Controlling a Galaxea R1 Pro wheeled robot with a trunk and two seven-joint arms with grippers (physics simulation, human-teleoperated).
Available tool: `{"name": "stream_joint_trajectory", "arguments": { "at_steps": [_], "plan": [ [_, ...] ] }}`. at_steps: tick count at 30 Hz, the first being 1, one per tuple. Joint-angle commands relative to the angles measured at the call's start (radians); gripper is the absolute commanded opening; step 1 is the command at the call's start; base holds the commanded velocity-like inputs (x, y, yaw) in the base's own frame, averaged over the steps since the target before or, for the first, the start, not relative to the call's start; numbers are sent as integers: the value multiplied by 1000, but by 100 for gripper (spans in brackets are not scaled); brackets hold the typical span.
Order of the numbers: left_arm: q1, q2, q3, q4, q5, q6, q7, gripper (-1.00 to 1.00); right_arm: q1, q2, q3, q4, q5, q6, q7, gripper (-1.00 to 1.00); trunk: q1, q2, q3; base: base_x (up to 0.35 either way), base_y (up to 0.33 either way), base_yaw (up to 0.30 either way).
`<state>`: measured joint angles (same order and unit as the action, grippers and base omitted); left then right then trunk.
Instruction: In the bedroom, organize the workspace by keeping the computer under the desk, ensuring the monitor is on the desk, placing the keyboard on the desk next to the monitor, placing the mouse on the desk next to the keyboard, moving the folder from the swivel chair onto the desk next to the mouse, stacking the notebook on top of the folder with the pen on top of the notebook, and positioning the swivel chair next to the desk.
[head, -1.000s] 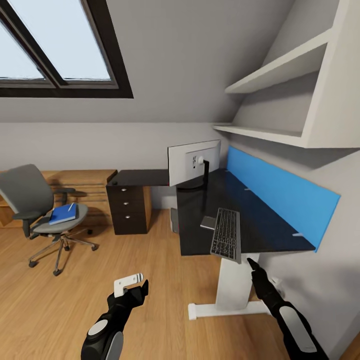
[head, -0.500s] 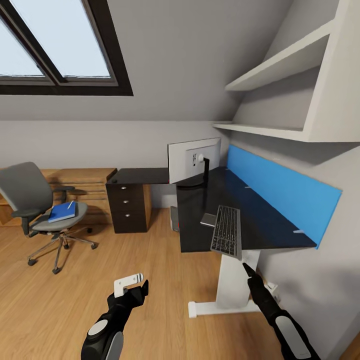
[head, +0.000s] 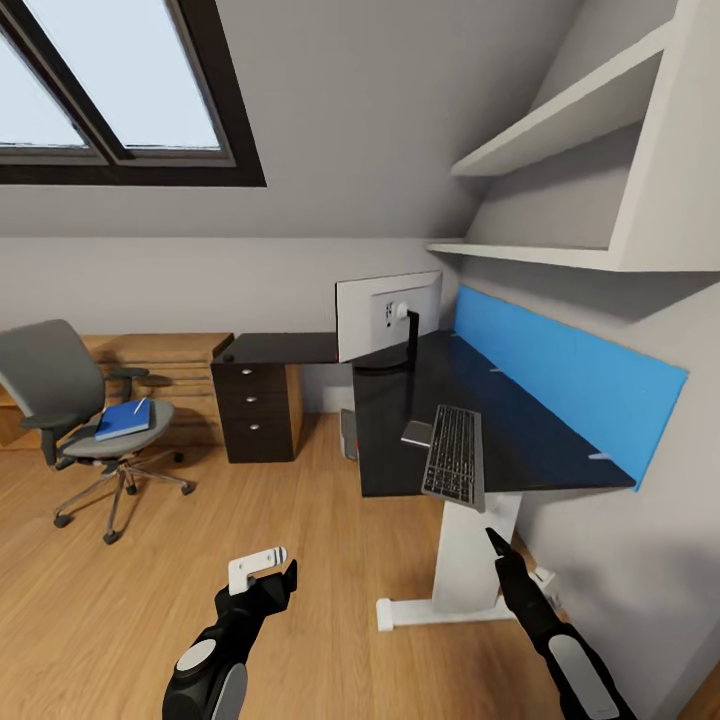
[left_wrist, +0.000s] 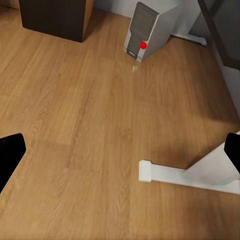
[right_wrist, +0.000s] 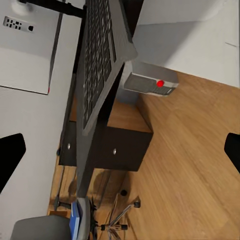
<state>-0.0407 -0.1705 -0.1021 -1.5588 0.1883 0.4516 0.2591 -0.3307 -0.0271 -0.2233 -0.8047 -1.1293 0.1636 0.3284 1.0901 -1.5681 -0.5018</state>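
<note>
Now the keyboard (head: 455, 457) overhangs the desk (head: 520, 430) front edge, the monitor (head: 388, 316) behind it; left gripper (head: 262, 575) and right gripper (head: 498, 548) below the desk, both spread wide, empty.

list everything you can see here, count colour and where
desk: 1, black top, blue back panel, white leg, against the right wall
drawer unit: 1, black, three drawers, under the desk's far wing
monitor: 1, pale grey back facing us, on the desk's corner
keyboard: 1, black keys, grey frame, on the desk, overhanging its front edge
computer: 1, light grey tower, on the floor under the desk
swivel chair: 1, grey, on the floor at left, away from the desk
blue book: 1, on the chair seat
wooden dresser: 1, light wood, behind the chair
wall shelves: 2, white, above the desk
left gripper: 1, black, open
right gripper: 1, black, below the keyboard
</note>
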Motion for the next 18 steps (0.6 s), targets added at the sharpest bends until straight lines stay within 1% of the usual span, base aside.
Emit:
{"name": "stream_joint_trajectory", "arguments": {
  "at_steps": [1,8,16,18],
  "plan": [
    [-1,0,-1,-1,10,3,9,100,-1,1,-4,0,-13,9,3,100,4,-8,-4,0,0,0],
    [-1,0,-1,-1,10,4,9,100,-1,7,-4,0,-31,11,3,100,31,-57,-26,0,0,0],
    [-1,0,-2,-1,11,4,9,100,-1,49,-5,-2,-46,9,4,100,61,-113,-51,0,0,0],
    [-1,0,-2,-1,11,4,9,100,-1,53,-5,-3,-48,8,4,100,69,-127,-58,0,0,0]
  ]
}}
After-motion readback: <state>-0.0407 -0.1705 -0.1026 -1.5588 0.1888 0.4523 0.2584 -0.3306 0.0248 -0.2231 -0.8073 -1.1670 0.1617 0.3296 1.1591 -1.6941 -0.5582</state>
